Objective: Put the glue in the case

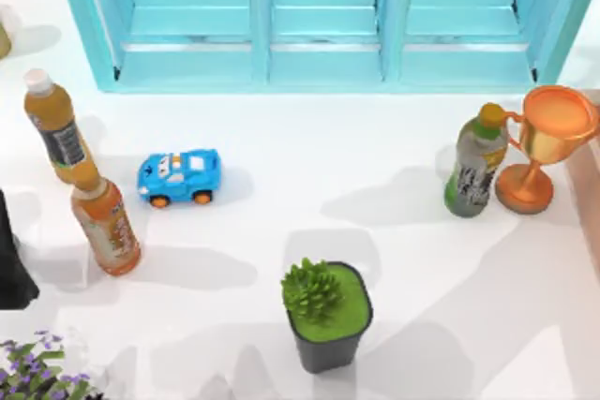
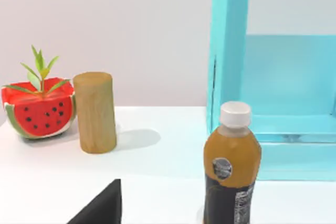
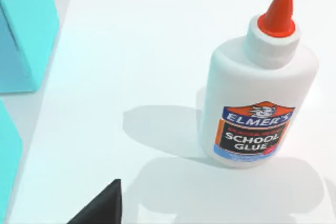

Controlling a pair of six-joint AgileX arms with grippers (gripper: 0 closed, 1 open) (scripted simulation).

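While fingers' state cannot be told — upright glue (image 3: 258, 85) near case (image 3: 23, 30), table (image 3: 136, 51) bare between.

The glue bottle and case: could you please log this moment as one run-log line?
glue bottle: upright on table, not gripped | case: three compartments, no glue inside | left arm: at table's left edge | phase: before grasp

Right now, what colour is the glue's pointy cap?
Red-orange, on the white glue bottle; right wrist view.

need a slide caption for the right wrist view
White school glue bottle with red tip standing upright on the white table, turquoise case nearby.
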